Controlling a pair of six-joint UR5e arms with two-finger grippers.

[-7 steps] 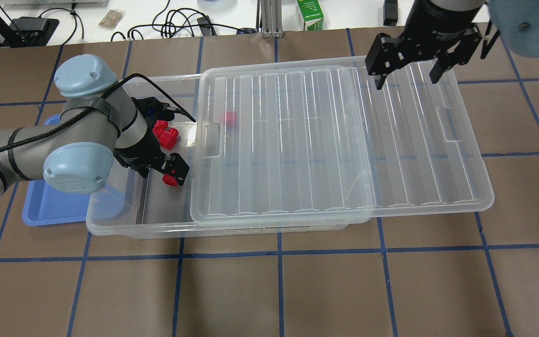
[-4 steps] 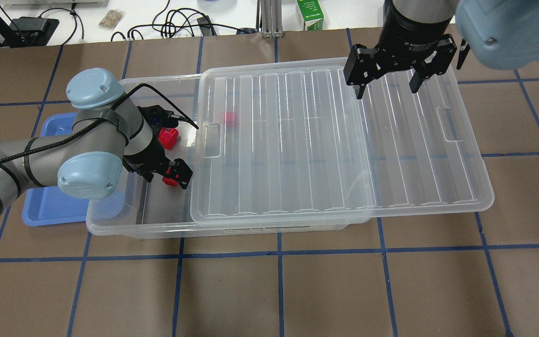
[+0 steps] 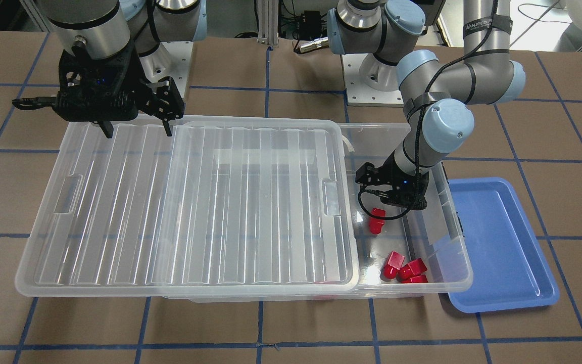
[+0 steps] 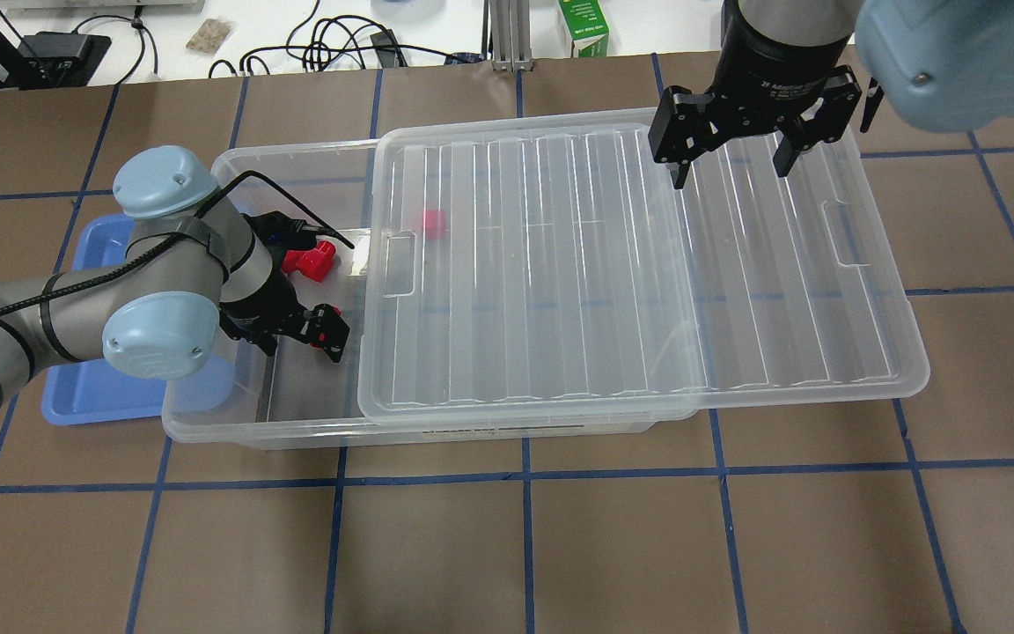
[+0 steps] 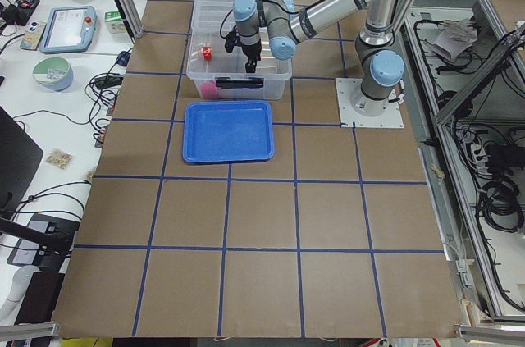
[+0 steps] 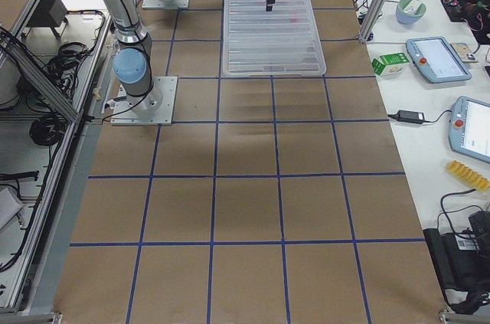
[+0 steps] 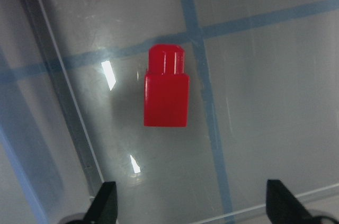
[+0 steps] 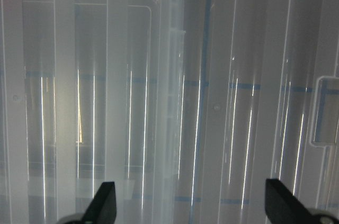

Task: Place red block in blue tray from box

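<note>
A red block point(image 7: 166, 94) lies on the floor of the clear box point(image 4: 252, 430), stub end away from the wrist camera; it also shows in the front view point(image 3: 377, 221). My left gripper point(image 7: 193, 208) is open, directly above this block inside the box's uncovered end point(image 4: 328, 335), not touching it. Several more red blocks point(image 3: 404, 268) lie near the box's far wall, and one point(image 4: 432, 222) sits under the lid. The blue tray point(image 3: 498, 242) lies empty beside the box's left end. My right gripper point(image 4: 727, 172) is open and empty above the lid's far right part.
The ribbed clear lid point(image 4: 630, 264) is slid to the right, covering most of the box and overhanging its right end. The left forearm hangs over the tray. A black cable point(image 4: 296, 202) loops from the left wrist.
The right gripper has moved left over the lid, then held still. The left gripper has come down over the red block and stays open.
</note>
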